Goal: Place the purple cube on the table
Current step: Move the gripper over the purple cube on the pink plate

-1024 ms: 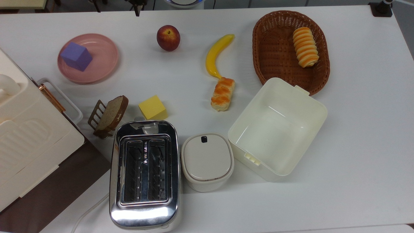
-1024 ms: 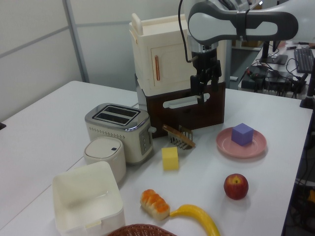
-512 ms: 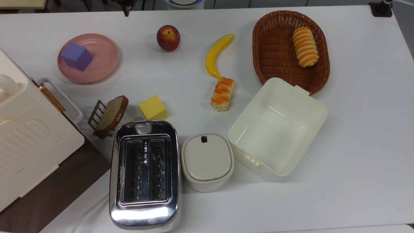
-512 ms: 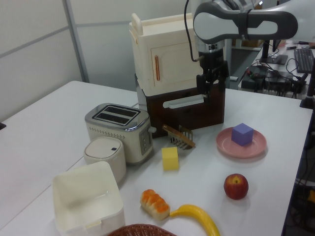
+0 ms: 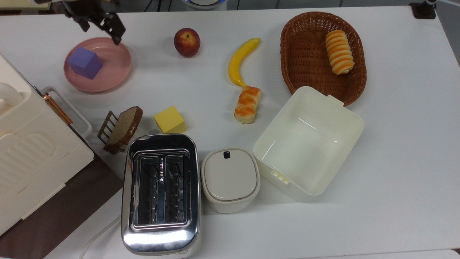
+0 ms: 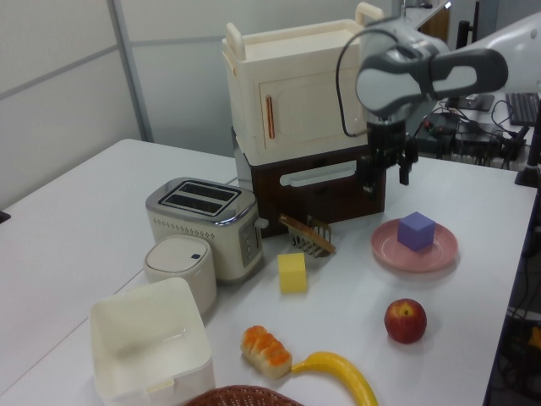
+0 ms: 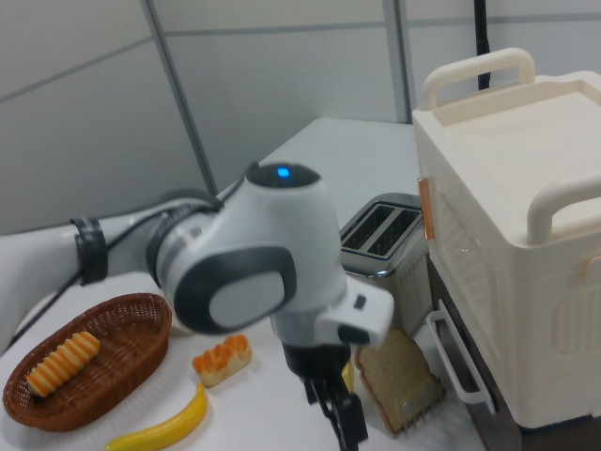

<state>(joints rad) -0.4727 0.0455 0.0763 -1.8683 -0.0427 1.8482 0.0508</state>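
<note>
The gripper hung open and empty; below and just beside it the purple cube sat on the pink plate; it looked light, stiff, matte, best pinched across opposite flat faces.

I'm seeing bright, even overhead light washing across the white table, so everything's only casting soft, faint shadows. The toaster is throwing a strong white glare off its chrome front edge in the top view. In the right view the robot arm is sitting very close to the lens and looking soft. The left view is looking a bit hazy, with the desks behind blurring out.
</note>
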